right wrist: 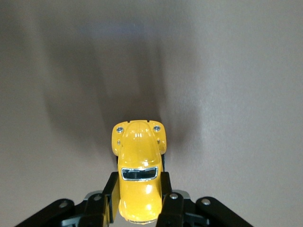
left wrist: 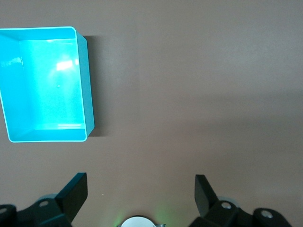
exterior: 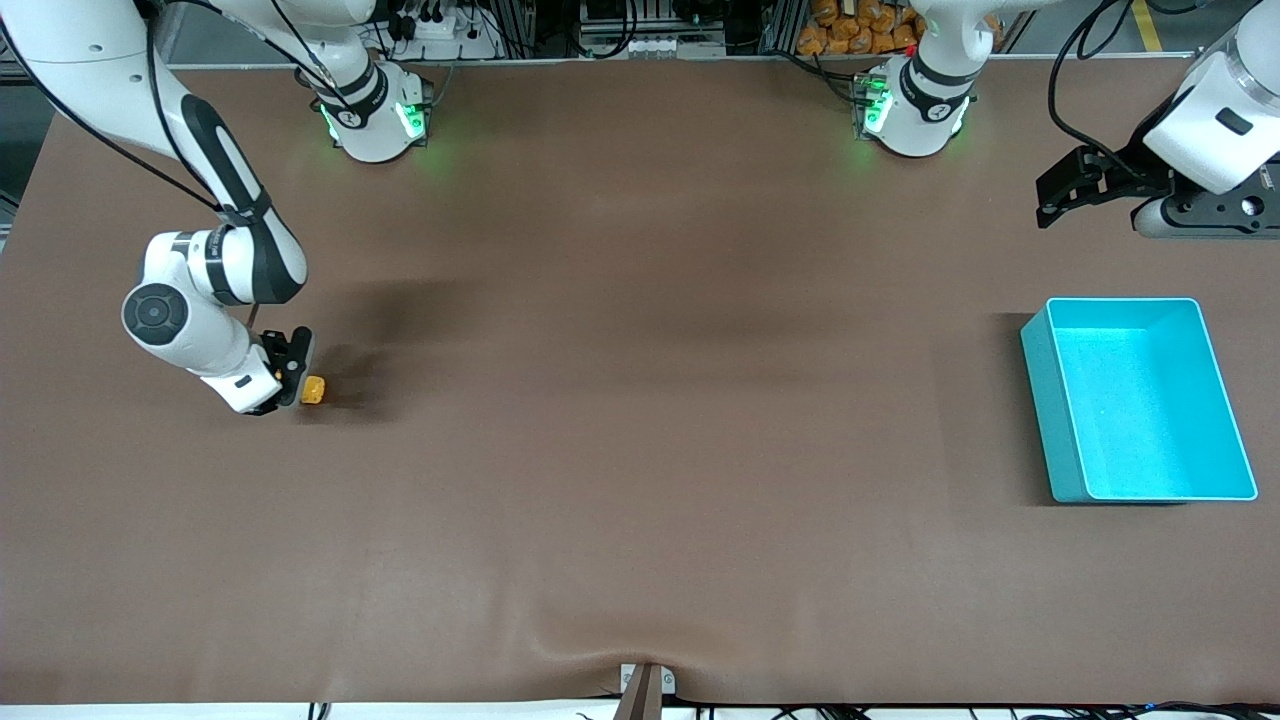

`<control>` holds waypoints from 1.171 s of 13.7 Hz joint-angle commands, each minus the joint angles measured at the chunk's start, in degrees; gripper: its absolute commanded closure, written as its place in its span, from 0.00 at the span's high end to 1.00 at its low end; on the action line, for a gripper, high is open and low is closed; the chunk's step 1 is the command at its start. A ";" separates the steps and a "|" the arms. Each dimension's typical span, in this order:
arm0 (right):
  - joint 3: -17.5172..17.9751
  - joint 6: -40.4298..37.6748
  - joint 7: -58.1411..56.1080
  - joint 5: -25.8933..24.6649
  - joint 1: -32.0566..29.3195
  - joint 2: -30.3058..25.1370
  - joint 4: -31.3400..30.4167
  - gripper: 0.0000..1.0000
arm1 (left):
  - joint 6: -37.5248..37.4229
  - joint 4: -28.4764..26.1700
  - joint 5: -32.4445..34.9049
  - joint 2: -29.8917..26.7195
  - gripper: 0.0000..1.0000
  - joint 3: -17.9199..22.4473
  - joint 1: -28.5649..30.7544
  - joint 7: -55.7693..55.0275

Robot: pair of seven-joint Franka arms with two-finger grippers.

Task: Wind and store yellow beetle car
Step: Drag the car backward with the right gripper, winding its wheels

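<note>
The yellow beetle car (exterior: 313, 389) is small and glossy, with a dark window, and sits low at the brown table toward the right arm's end. My right gripper (exterior: 303, 385) is shut on it. In the right wrist view both black fingers press the sides of the yellow beetle car (right wrist: 138, 165), whose nose sticks out past the right gripper (right wrist: 138, 188). I cannot tell whether its wheels touch the table. My left gripper (exterior: 1048, 205) hangs open and empty at the left arm's end, and in its own wrist view the left gripper (left wrist: 140, 183) shows bare table between wide-set fingers.
A turquoise bin (exterior: 1040, 400) stands empty at the left arm's end, nearer the front camera than the left gripper; the turquoise bin (left wrist: 88, 85) also shows in the left wrist view. A brown mat (exterior: 640, 400) covers the table, with a ripple at its front edge.
</note>
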 commanded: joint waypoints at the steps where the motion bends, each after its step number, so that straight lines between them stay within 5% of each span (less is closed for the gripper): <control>1: 0.09 2.19 -2.65 0.01 -2.99 3.15 -0.26 0.16 | -0.61 0.79 1.55 -0.04 1.00 -0.43 -0.22 0.06; 5: -0.09 2.01 -5.99 0.01 -4.66 2.97 0.36 0.21 | -0.52 0.88 1.55 -0.04 1.00 -1.22 0.05 0.06; 6: -0.09 1.92 -6.09 0.01 -5.19 2.97 0.45 0.33 | -0.52 0.88 1.64 -0.04 1.00 -1.31 -0.13 0.06; 7: 0.00 1.75 -6.09 0.01 -5.37 2.97 0.80 0.88 | -0.44 0.97 1.98 -0.04 1.00 -1.31 -0.22 -0.02; 8: 0.00 1.31 -6.00 0.01 -5.37 2.80 2.19 1.00 | -0.35 0.97 2.51 -0.04 1.00 -1.31 -0.13 -0.02; 16: 0.35 -24.69 -7.22 0.88 -5.63 -2.30 16.52 1.00 | 0.09 0.97 3.48 -0.04 1.00 -1.31 -0.22 -0.02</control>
